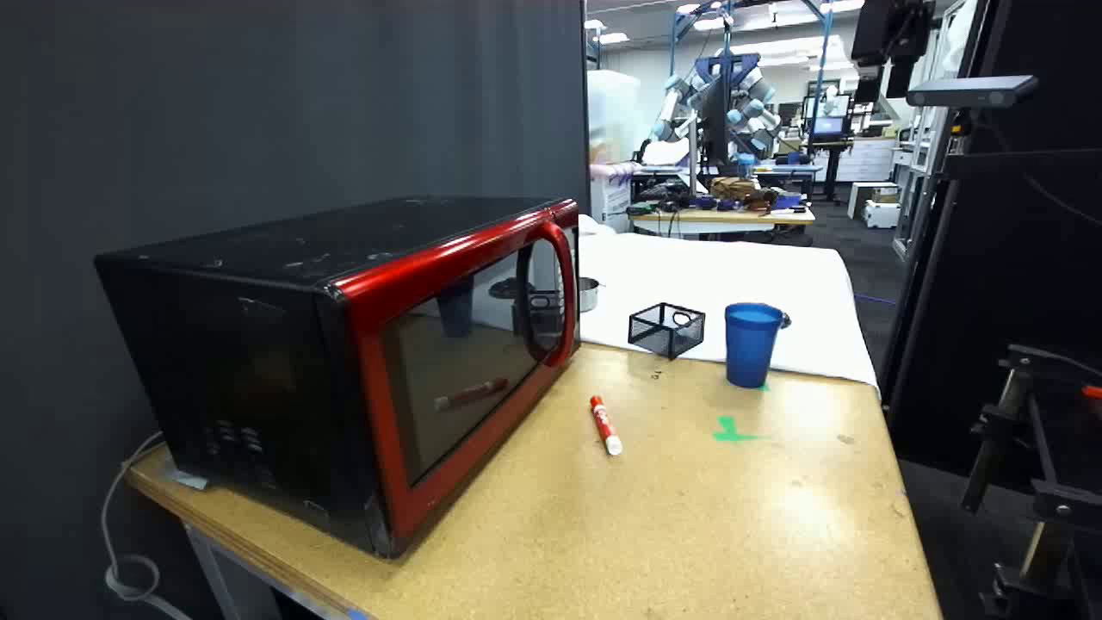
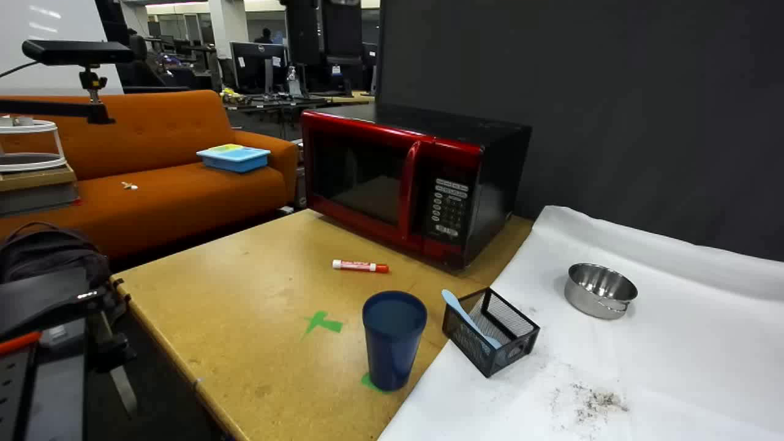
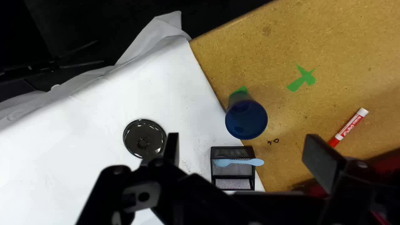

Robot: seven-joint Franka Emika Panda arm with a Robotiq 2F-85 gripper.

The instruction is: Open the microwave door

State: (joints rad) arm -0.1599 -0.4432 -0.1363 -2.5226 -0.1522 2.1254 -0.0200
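The microwave (image 1: 224,362), with its black casing, stands on the wooden table and also shows in an exterior view (image 2: 502,177). Its red-framed door (image 1: 456,370) with the dark window is shut flush in both exterior views. The curved red handle (image 1: 566,293) is on the door, beside the keypad (image 2: 450,208). My gripper (image 3: 242,139) is open and empty in the wrist view. It is high above the table, apart from the microwave, and shows at the top of an exterior view (image 1: 885,86). Only a dark red part of the microwave (image 3: 384,165) shows at the wrist view's lower right.
A blue cup (image 2: 392,349) stands on the table (image 2: 245,275). A black mesh basket (image 2: 465,343) holds a light blue spoon (image 3: 239,162). A red-and-white marker (image 1: 605,426) lies before the door. A metal pan (image 2: 597,300) sits on the white cloth (image 2: 704,367).
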